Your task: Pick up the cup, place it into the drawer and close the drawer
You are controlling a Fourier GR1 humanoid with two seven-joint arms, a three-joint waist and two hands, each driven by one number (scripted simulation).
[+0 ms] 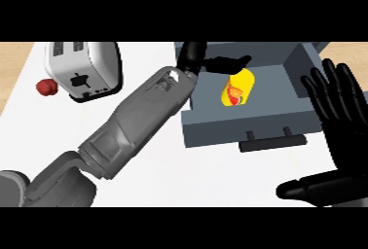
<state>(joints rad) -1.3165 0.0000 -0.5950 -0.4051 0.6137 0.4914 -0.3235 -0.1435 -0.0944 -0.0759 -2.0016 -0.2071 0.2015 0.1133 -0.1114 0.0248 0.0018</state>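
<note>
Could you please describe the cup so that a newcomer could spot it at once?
Find the open grey drawer at the counter's upper right. Inside it, just by the left hand, lies the cup. It alone is yellow, with a red-orange pattern, unlike the white toaster and the small red thing at the far left.

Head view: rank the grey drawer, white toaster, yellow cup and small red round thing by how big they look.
1. Grey open drawer.
2. White and silver toaster, clearly smaller.
3. Yellow cup with red markings, lying in the drawer.
4. Small red round object, left of the toaster.
</note>
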